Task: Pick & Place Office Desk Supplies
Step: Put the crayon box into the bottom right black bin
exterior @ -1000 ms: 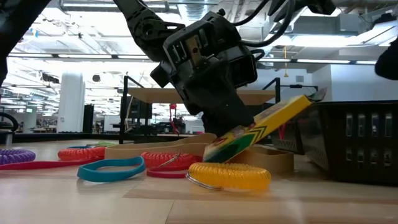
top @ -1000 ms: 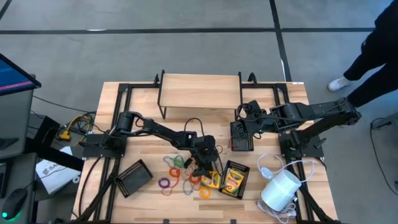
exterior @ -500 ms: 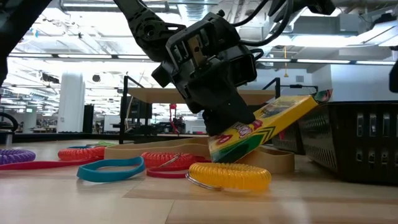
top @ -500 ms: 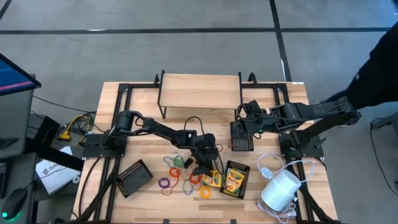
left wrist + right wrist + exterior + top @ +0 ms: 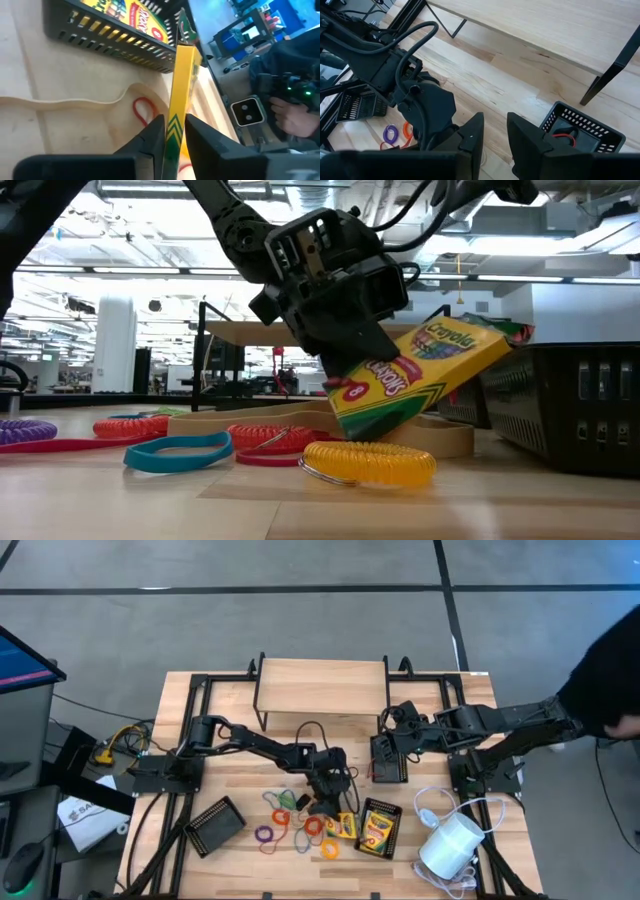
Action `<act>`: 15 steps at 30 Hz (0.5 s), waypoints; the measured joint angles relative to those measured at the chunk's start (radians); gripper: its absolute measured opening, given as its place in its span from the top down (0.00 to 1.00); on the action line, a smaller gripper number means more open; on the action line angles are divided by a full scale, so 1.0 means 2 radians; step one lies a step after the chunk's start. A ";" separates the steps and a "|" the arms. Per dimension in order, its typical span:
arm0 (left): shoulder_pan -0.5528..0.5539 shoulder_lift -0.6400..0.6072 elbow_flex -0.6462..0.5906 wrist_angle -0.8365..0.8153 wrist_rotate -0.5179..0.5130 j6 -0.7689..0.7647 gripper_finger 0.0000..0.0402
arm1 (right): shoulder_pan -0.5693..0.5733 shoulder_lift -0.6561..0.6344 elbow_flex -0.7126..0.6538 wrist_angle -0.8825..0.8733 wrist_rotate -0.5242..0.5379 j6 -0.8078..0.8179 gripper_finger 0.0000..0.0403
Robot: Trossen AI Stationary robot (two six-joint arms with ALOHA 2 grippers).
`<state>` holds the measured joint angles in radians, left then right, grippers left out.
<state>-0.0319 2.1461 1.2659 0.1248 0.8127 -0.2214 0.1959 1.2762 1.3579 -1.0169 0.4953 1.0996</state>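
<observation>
- High view: straight down on the whole table (image 5: 200, 690), from well above.
- Low view: at tabletop level, close to the crayon box (image 5: 420, 375), facing the room behind.
- Left wrist view: close along that same crayon box (image 5: 179, 100).
- Right wrist view: looks down across the table toward the left arm (image 5: 395, 65).

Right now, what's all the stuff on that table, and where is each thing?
Crayon boxes: two, yellow-green; one lifted tilted, one in a tray.
Elastic loops: many, orange, red, purple, yellow; table front-centre.
Mesh trays: three, black; front left, front centre-right, one below the right arm.
White cylinder: one, corded; front right.
Wooden shelf: one; table back.
Left fingers: clamping the lifted box.
Right fingers: empty, above the table.
</observation>
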 joint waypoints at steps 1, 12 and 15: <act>0.000 0.000 0.000 0.001 0.004 0.000 0.85 | 0.000 0.000 0.000 0.000 0.000 0.000 0.79; 0.000 -0.010 0.001 0.010 0.015 -0.002 0.90 | 0.000 0.000 0.000 0.000 0.000 0.000 0.79; 0.003 -0.022 0.001 0.012 0.015 -0.001 0.88 | 0.000 0.000 0.000 0.000 0.000 0.000 0.79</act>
<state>-0.0259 2.1028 1.2671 0.1491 0.8418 -0.2241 0.1951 1.2759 1.3579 -1.0172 0.4953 1.0996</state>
